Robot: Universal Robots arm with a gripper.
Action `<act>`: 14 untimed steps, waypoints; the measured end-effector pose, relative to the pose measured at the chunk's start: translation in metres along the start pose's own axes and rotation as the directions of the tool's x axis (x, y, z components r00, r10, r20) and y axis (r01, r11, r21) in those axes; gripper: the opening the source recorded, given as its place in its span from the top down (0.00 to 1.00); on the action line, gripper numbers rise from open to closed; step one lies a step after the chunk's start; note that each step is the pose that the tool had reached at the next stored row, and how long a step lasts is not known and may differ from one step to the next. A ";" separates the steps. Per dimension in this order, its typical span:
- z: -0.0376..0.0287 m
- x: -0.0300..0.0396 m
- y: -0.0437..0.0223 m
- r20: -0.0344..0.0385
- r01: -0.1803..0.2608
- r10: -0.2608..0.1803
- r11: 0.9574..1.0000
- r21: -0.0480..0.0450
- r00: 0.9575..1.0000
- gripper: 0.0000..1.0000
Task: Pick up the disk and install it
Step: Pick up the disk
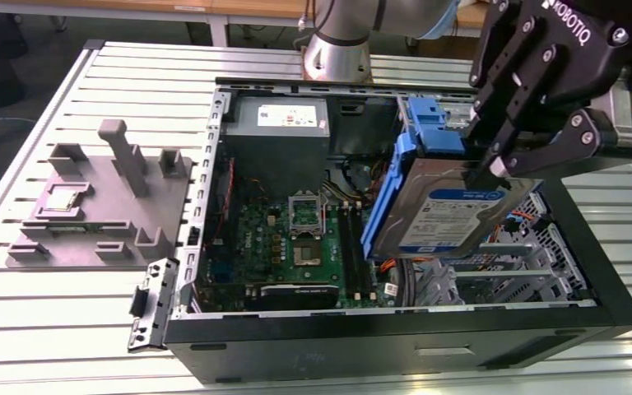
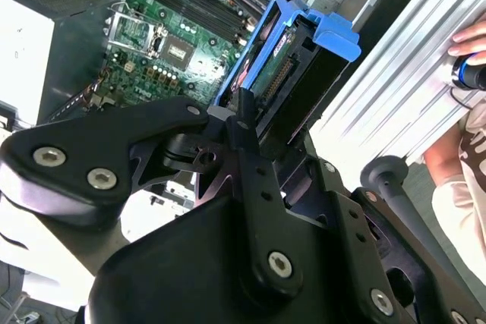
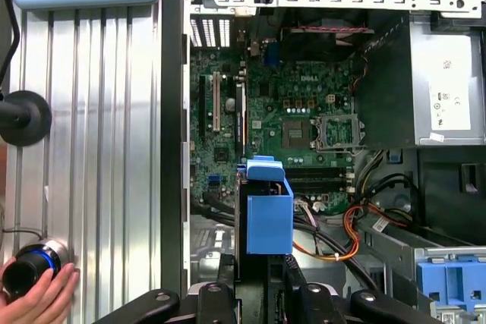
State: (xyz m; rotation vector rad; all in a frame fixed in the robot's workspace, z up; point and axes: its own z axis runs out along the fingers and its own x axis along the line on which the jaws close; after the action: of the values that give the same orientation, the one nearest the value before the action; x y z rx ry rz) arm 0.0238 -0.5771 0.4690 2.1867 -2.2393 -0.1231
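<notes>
Here, at the exterior view's left, a grey fixture [image 1: 96,206] with upright posts sits on the slatted metal table [image 1: 75,313], and beside it the open computer case [image 1: 404,341] lies on its side with its green motherboard [image 1: 294,234] and a grey power-supply box [image 1: 281,119] exposed. Further toward the exterior view's right, the disk [image 1: 448,218] hangs over the case interior, tilted steeply with one end up. It is apart from the motherboard and sits above the metal cage [image 1: 513,263] at that side of the case. It is a flat silver metal drive with a white-and-blue label facing outward, and a bright blue plastic bracket runs along its long edge. In the second wrist view the disk [image 2: 292,58] shows its connector end inside that blue frame. In the first wrist view the disk [image 3: 267,214] is seen end-on above the board, with a blue-handled drive bay [image 3: 449,282] well apart in the case corner. The black gripper [image 1: 486,169] comes down onto the disk's raised end. Its fingers are drawn in narrow and clamp the drive between them, so the disk is carried clear of the case. In the second wrist view one fingertip [image 2: 243,108] presses against the blue frame. A person's hand [image 3: 38,294] rests on a blue-ringed knob at the table edge.
</notes>
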 end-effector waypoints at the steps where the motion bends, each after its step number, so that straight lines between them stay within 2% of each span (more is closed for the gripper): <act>1: 0.0000 0.0000 -0.0017 0.000 0.000 0.000 1.000 0.000 1.000 0.65; 14: -0.0010 -0.0006 -0.0254 0.000 0.000 0.000 1.000 0.000 1.000 0.65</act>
State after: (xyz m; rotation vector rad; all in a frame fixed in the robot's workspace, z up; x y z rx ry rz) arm 0.0492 -0.5771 0.4684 2.1864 -2.2393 -0.1234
